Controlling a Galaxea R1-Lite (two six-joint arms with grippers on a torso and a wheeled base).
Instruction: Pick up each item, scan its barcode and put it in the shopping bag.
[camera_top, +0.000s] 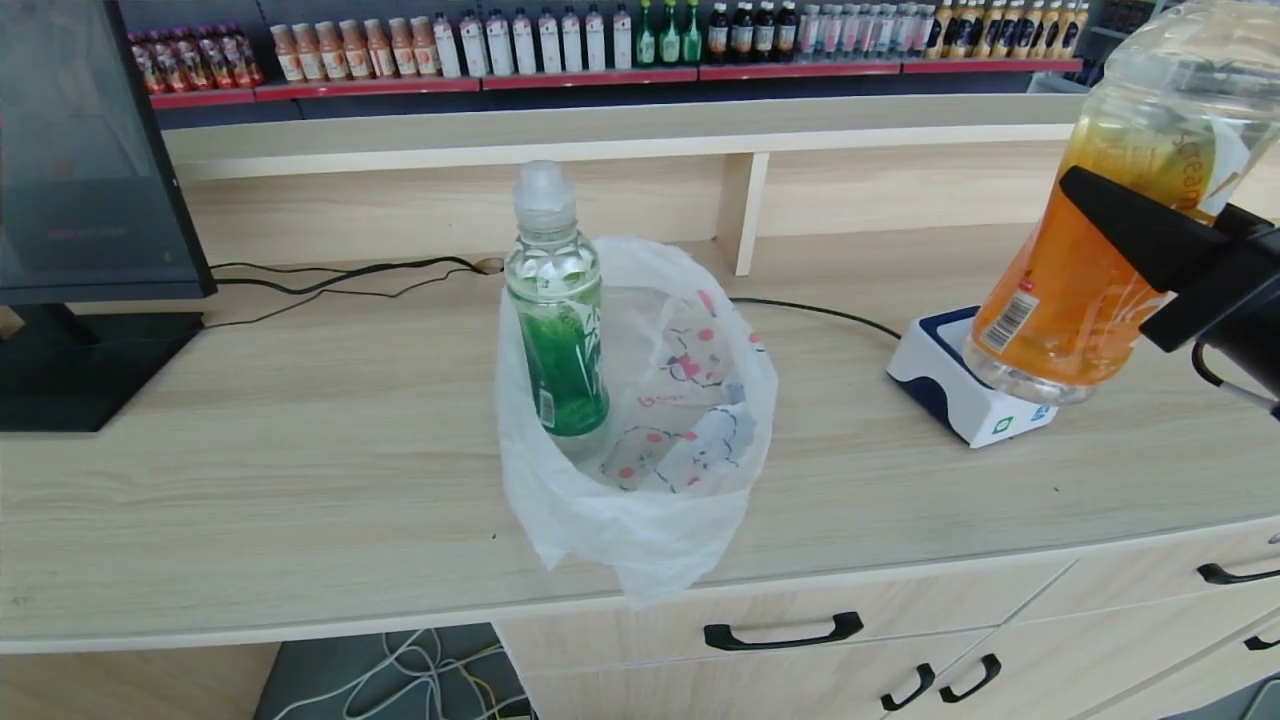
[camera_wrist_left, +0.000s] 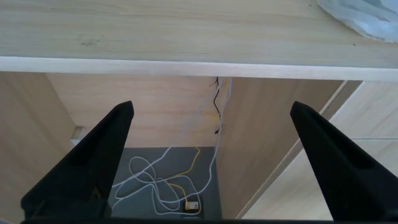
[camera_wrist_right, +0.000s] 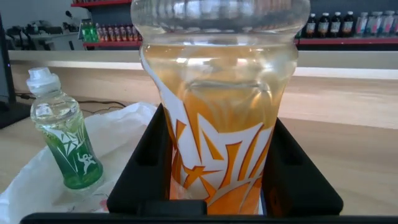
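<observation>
One clear ribbed orange bottle (camera_top: 1060, 290) clamped in right gripper (camera_wrist_right: 217, 186); one green bottle (camera_top: 558, 320) in crinkly bag (camera_top: 640, 520); left gripper (camera_wrist_left: 211, 162) agape, empty.

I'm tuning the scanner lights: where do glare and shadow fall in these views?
Head view: glare on the clear top of the orange bottle, its barcode evenly lit; small highlights on the green bottle. Right wrist view: reflections streak the orange bottle's clear shoulder. Left wrist view: the gap under the counter lies in shade.
</observation>
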